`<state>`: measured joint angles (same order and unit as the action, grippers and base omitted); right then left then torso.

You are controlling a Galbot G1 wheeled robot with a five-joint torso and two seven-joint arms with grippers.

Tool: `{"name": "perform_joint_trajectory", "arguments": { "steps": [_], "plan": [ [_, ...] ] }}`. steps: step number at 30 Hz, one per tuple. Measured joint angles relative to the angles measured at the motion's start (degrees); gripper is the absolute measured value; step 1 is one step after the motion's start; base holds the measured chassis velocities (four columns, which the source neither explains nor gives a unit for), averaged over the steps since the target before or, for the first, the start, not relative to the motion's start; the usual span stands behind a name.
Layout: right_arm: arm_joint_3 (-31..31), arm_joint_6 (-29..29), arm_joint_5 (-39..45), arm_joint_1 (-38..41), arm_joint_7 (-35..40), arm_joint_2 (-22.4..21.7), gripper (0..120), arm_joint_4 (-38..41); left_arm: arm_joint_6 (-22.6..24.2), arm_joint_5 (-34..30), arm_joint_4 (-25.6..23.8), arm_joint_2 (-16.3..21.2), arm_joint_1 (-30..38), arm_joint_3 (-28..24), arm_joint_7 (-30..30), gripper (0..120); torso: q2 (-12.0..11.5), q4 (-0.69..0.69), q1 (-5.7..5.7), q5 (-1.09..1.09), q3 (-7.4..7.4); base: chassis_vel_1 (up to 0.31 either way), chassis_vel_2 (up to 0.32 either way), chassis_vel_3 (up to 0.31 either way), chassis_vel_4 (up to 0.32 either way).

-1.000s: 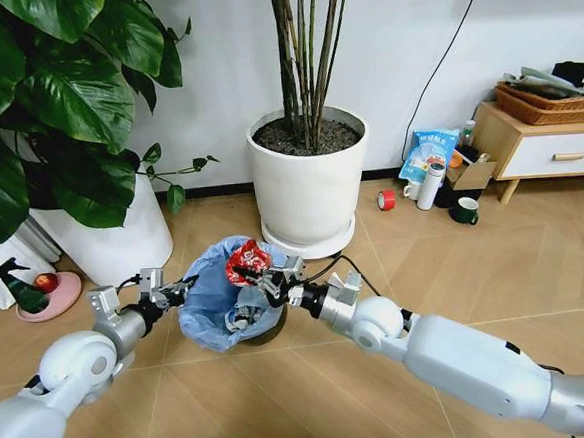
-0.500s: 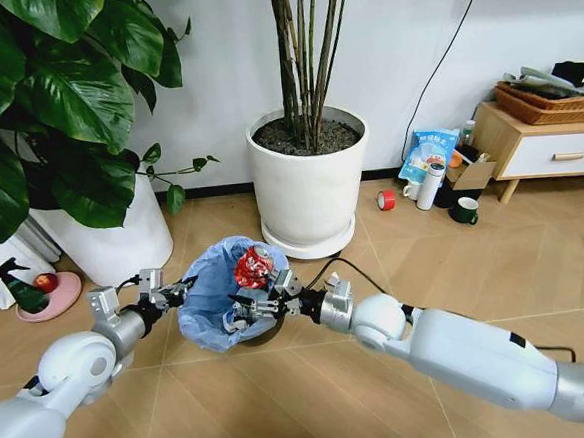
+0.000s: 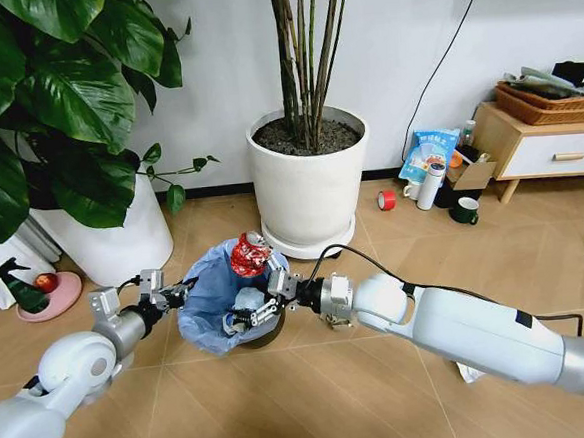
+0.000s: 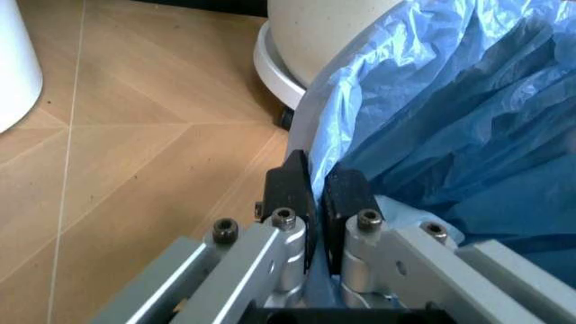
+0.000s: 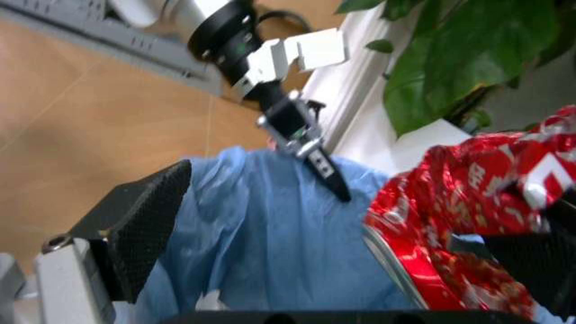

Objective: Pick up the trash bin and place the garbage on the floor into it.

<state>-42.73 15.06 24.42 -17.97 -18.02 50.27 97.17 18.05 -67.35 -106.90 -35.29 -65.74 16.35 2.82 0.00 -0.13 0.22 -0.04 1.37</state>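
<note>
**Red can clings to the right end effector's finger**

The bin point(image 3: 223, 304) stands on the floor point(image 3: 315, 398), just in front of the big white pot point(image 3: 310, 193). A crinkly blue bag point(image 4: 450, 128) lines the bin and folds over its rim.

The left end effector point(image 3: 183, 286) is at the side of the bin away from the pot's middle, on the robot's left. In the left wrist view its two black pads point(image 4: 288, 192) are squeezed close together, and the blue bag at the bin's rim is pinched between them. So it is holding the bin by its edge.

The red can point(image 3: 249, 254) is crushed and shiny. It hangs on a finger of the right end effector, over the back of the bin, on the side next to the pot. In the right wrist view the can point(image 5: 468, 216) looks very close, with the blue bag under it.

The right end effector point(image 3: 261, 299) reaches over the bin from the robot's right side, just below the can. Its fingers are spread wide. One black finger point(image 5: 135, 233) is well apart from the can, and the blue bag shows in the gap. The can touches the other finger, but nothing is squeezed.
</note>
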Motion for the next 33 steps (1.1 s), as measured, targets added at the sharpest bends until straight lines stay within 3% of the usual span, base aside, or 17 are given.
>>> {"name": "perform_joint_trajectory", "arguments": {
  "steps": [4,8,16,20,24,25,28,33],
  "plan": [
    [0.3,1.2,-3.0,0.1,-2.0,0.1,100,-1.7,0.0,0.0,-0.1,0.0,-0.1,0.0,0.1,0,0.0,0.0,0.0,0.0,0.0,0.0,0.0,0.0,0.0],
    [0.9,1.0,1.9,-0.6,-1.5,0.2,100,-2.0,0.1,-0.1,-0.3,0.0,-0.1,0.1,0.1,0,0.0,0.0,0.0,0.0,0.0,0.0,0.0,0.0,0.0],
    [1.3,0.7,3.6,-1.5,-1.0,-0.3,100,-0.9,0.1,-0.3,-0.3,0.3,-0.4,0.9,0.2,0,0.0,0.0,0.0,0.0,0.0,0.0,0.0,0.0,0.0],
    [4.8,-0.6,7.1,-4.3,1.3,-0.9,100,1.0,0.1,-0.6,-0.3,0.6,-1.5,2.4,0.5,0,0.0,0.0,0.0,0.0,0.0,0.0,0.0,0.0,0.0],
    [14.5,-6.6,17.0,-10.0,15.0,-0.6,100,1.6,0.2,-0.7,-1.0,1.2,-4.2,5.0,0.5,0,0.0,0.01,0.0,0.0,-0.01,0.0,0.0,0.0,0.0],
    [14.5,-6.6,17.0,-10.0,15.0,-0.6,100,1.6,0.2,-0.7,-1.0,1.2,-4.2,5.0,0.5,0,0.0,0.01,0.0,0.0,-0.01,0.0,0.0,0.0,0.0],
    [23.1,-11.1,23.1,-15.3,24.0,0.8,100,-1.6,0.2,-0.7,-1.9,1.4,-6.0,6.7,0.5,0,0.0,0.0,0.0,0.0,0.0,0.0,0.0,0.0,0.0],
    [27.6,-14.0,25.3,-22.1,28.5,1.9,100,-6.9,0.2,-0.7,-2.3,1.7,-7.1,8.0,0.4,0,0.0,-0.01,0.0,0.01,0.0,0.0,0.0,0.0,0.0]
  ]
}}
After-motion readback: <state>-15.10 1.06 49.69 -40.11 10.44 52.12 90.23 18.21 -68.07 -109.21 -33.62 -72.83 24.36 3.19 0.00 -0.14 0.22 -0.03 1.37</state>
